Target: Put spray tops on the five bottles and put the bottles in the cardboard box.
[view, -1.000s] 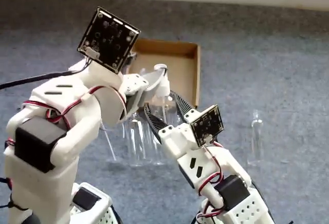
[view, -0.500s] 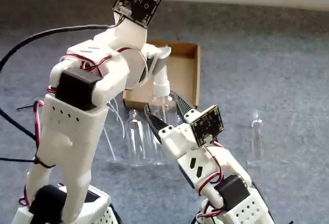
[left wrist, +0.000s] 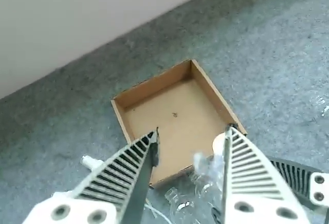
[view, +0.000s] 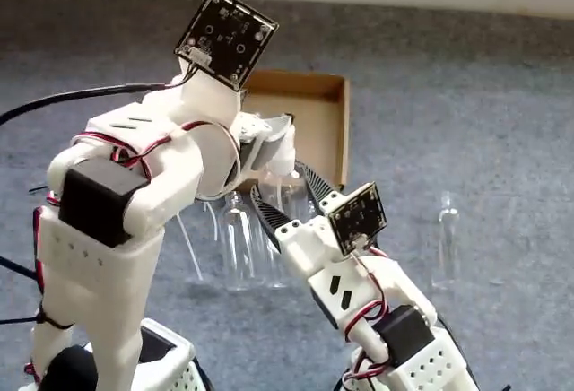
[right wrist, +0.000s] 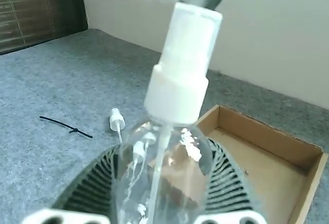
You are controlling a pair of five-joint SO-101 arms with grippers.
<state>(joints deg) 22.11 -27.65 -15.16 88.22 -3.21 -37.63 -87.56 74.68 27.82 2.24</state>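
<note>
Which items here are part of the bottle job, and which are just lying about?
Job: cardboard box; capped bottle; its spray top; loose spray top; uncapped bottles; lone bottle standing apart.
Lying about: thin black tie.

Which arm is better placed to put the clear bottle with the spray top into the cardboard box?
Right, probably. The right pincer grips the clear plastic bottle with its white spray top, near the brown cardboard box; the left pincer hangs open above, holding nothing.

Left arm (view: 152, 167) raised, jaws apart; right arm (view: 359, 279) low, jaws clamped.
</note>
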